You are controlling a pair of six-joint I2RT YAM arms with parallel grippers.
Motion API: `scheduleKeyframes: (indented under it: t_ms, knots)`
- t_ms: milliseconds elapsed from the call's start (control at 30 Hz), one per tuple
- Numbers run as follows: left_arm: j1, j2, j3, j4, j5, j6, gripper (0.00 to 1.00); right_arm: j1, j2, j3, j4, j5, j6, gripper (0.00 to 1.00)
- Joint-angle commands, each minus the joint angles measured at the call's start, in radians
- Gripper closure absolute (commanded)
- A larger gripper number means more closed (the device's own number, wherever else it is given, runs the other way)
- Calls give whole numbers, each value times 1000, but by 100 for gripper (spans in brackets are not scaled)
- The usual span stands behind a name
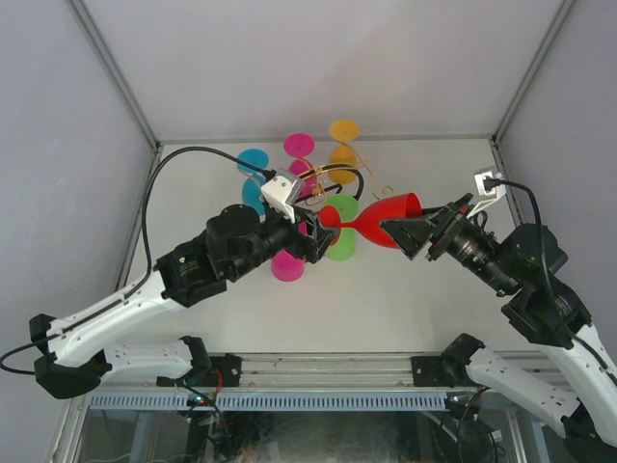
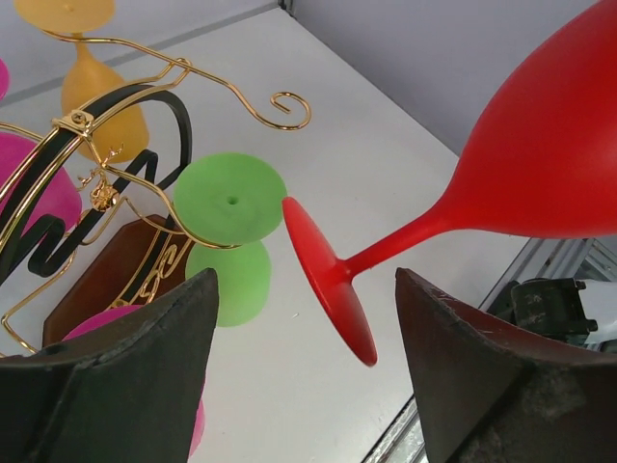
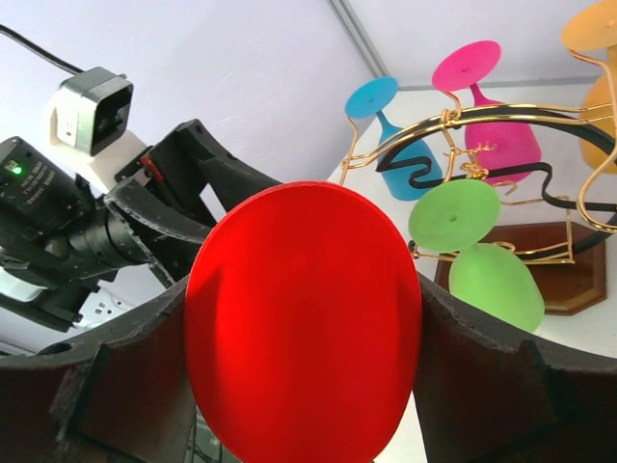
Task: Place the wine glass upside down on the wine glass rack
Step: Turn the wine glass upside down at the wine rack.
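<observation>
Table (image 1: 405,299): the wine glass rack (image 1: 364,185) sits mid-table toward the back. It carries a green glass (image 1: 339,239), two pink ones, a blue one and an orange one, all hung foot-up.

Both arms reach in and converge just in front of the rack. The left arm comes diagonally from the near-left with its wrist level. The right arm comes from the right with the elbow high and the forearm angled back toward centre.

The red wine glass (image 1: 393,218) is off the rack and in the air between the two wrists. It lies roughly horizontal, not inverted, with its foot pointing at the rack and the left arm.

The right gripper (image 1: 413,231) pinches the bowl, one finger on either side of it. My read is that a bowl grip keeps the stem and foot free for the other arm.

The left gripper (image 2: 307,289) is spread wide. The red foot (image 2: 328,280) sits between its jaws, and I see a gap on both sides, so no contact. The foot is just beside the green glass's foot and apart from it.

It looks like a handover setup. If the left arm takes the stem, the right can let go, and the foot can then slide into a free scroll arm. The green glass is close, so there's a bump risk. The glass must be tipped foot-up before hanging.
</observation>
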Motion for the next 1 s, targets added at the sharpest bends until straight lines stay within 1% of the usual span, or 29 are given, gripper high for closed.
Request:
scheduleKeyframes:
  t_ms: [0, 167, 467, 600, 767, 867, 967]
  knots:
    - [-6, -1, 18, 63, 6, -25, 24, 34, 5, 5, 97, 19, 27, 54]
    - [-5, -7, -8, 80, 4, -34, 28, 52, -3, -9, 121, 37, 35, 55]
    - [-6, -18, -25, 85, 9, -48, 51, 78, -28, -44, 162, 85, 41, 57]
    - [-6, -22, -35, 93, 9, -58, 56, 82, -51, -66, 187, 111, 46, 58]
    - [-5, -14, -36, 98, 12, -66, 66, 84, -76, -98, 228, 120, 57, 59]
    - [-5, -8, -34, 100, 12, -67, 76, 85, -76, -98, 225, 111, 60, 59]
    - [-5, -2, -32, 102, 12, -62, 94, 86, -82, -105, 227, 108, 61, 59]
